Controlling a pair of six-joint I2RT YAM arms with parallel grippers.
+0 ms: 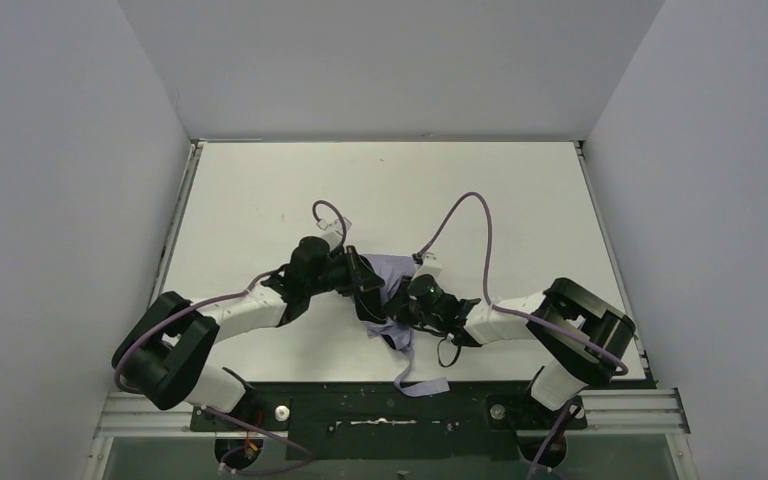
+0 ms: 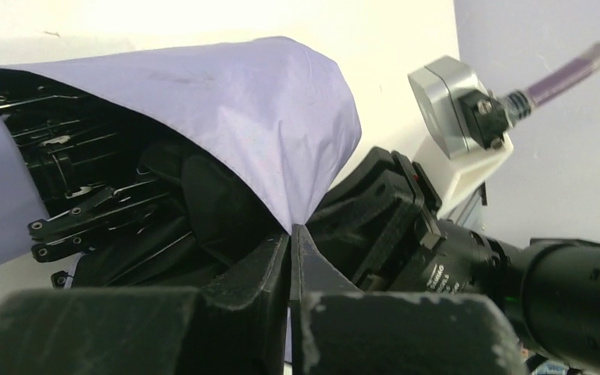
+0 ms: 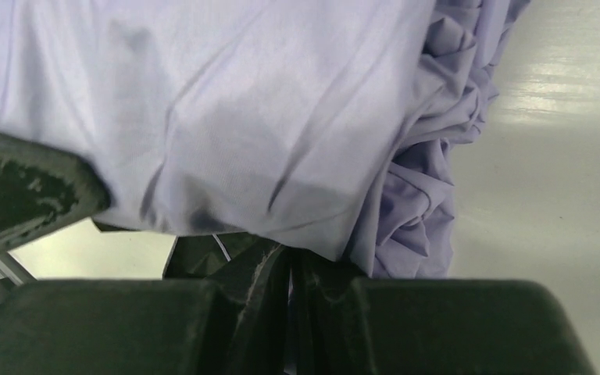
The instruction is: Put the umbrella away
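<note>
A half-folded umbrella [image 1: 388, 272] is lying near the bench's [image 1: 260, 190] front edge. The left fingers [image 2: 269, 269] are pinching its cloth rim, and the right fingers [image 3: 262, 273] are opening at a fold. Pulling is risking slipped cloth, tearing, or bent ribs [image 2: 86, 211].

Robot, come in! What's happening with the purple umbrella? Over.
Left end effector shut, pinching umbrella canopy edge. Right end effector opening at canopy. Umbrella bunched on table, strap trailing. Nothing in the way, over.

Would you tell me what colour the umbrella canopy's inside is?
Black inside the canopy; left wrist view shows it best.
</note>
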